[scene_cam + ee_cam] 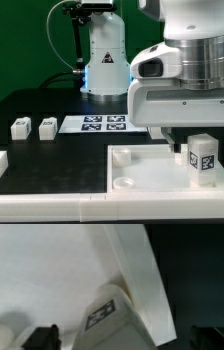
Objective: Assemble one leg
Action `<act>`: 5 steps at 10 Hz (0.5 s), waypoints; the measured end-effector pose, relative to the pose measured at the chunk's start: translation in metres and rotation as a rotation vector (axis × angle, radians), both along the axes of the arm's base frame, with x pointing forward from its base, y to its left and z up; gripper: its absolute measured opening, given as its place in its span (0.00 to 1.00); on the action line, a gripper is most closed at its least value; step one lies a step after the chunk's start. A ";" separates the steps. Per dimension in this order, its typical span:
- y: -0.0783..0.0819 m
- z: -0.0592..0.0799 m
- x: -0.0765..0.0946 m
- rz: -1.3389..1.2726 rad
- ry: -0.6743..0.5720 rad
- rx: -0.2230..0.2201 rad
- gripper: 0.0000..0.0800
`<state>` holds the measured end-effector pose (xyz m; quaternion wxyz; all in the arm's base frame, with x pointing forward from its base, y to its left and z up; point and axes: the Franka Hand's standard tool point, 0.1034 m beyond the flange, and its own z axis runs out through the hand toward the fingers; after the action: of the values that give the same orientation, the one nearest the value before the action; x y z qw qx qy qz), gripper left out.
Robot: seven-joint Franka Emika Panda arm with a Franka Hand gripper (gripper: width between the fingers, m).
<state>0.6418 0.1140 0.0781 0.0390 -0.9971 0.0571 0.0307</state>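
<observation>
One leg point(203, 157), a white square post with a black-and-white tag, stands upright on the near right part of the wide white slab point(135, 172). My gripper point(198, 146) hangs over it with a finger on each side. In the wrist view the leg point(125, 322) lies between the two dark fingertips point(42, 337), with a gap on both sides, so the gripper point(123, 341) is open and not touching it. Two more legs point(20, 128) point(47, 127) lie at the exterior view's left on the black table.
The marker board point(104, 124) lies behind the slab. A white part point(3, 160) shows at the exterior view's left edge. A round corner socket point(121, 155) sits at the slab's far left corner. The arm's base point(104, 60) stands at the back.
</observation>
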 end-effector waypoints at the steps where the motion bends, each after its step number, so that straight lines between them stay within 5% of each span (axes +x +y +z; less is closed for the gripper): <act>1: 0.000 0.002 0.006 0.121 -0.048 0.001 0.81; 4: 0.002 0.000 0.006 0.124 -0.068 0.004 0.80; 5: 0.002 -0.001 0.006 0.124 -0.068 0.004 0.58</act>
<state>0.6475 0.1160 0.0775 0.0411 -0.9991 -0.0061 -0.0004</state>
